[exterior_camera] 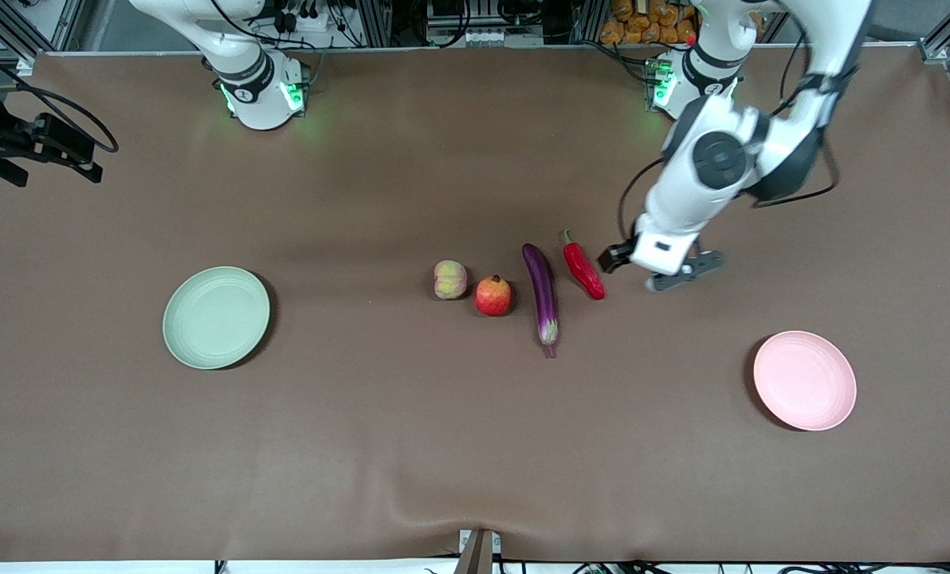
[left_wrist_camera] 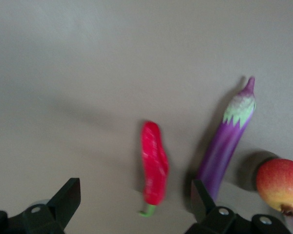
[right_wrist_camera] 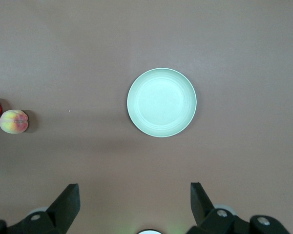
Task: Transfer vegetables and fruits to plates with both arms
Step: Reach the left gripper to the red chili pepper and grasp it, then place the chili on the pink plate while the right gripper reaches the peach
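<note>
Four items lie in a row near the middle of the table [exterior_camera: 411, 446]. The peach [exterior_camera: 450, 280] lies closest to the right arm's end, the pomegranate [exterior_camera: 493, 296] just beside it, then the eggplant [exterior_camera: 543, 297], then the chili pepper [exterior_camera: 583, 267] toward the left arm's end. One plate [exterior_camera: 216, 317] sits well apart toward the right arm's end. The other plate [exterior_camera: 804, 380] sits toward the left arm's end, nearer the front camera than the row.

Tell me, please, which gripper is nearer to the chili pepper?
Left. The left gripper is beside the chili pepper; the right gripper hangs high over the green plate.
</note>
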Controlling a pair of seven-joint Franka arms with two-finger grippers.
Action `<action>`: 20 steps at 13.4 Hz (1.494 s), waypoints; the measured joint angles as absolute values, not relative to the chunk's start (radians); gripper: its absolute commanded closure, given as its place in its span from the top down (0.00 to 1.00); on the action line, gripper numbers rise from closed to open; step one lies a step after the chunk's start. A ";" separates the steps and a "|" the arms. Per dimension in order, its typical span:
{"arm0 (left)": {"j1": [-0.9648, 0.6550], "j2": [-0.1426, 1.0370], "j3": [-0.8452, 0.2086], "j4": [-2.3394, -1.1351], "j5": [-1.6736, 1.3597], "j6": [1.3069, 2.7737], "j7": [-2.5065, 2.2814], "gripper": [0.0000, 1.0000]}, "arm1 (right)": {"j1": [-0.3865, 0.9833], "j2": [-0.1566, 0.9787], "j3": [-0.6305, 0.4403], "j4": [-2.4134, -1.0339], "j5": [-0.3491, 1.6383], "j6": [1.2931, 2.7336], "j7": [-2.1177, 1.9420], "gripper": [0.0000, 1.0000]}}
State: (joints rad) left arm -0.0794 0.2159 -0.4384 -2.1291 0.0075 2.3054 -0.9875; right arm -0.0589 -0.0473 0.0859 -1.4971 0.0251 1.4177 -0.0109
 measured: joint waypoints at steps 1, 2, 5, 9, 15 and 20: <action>-0.108 0.256 -0.439 -2.133 0.009 2.347 -1.065 1.00 | -0.059 -0.047 0.086 -1.497 0.025 1.418 -0.011 1.00; -0.136 0.295 -0.439 -2.136 0.019 2.387 -1.133 1.00 | -0.059 -0.047 0.086 -1.497 0.025 1.418 -0.011 1.00; -0.188 0.397 -0.439 -2.138 0.177 2.453 -1.333 1.00 | -0.059 -0.047 0.088 -1.497 0.025 1.428 -0.011 1.00; -0.182 0.485 -0.435 -2.137 0.346 2.466 -1.477 0.39 | -0.059 -0.047 0.089 -1.497 0.025 1.438 -0.011 1.00; -0.143 0.510 -0.427 -2.111 0.352 2.508 -1.480 0.00 | -0.059 -0.035 0.093 -1.498 0.025 1.438 -0.011 1.00; 0.092 0.434 -0.423 -2.031 0.358 2.463 -1.180 0.00 | -0.062 0.075 0.091 -1.501 0.025 1.442 -0.011 1.00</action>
State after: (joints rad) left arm 0.0923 0.4344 -0.4234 -2.0315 0.3580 2.4635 -1.1804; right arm -0.0623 0.0747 0.0906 -1.5010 0.0250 1.4419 -0.0114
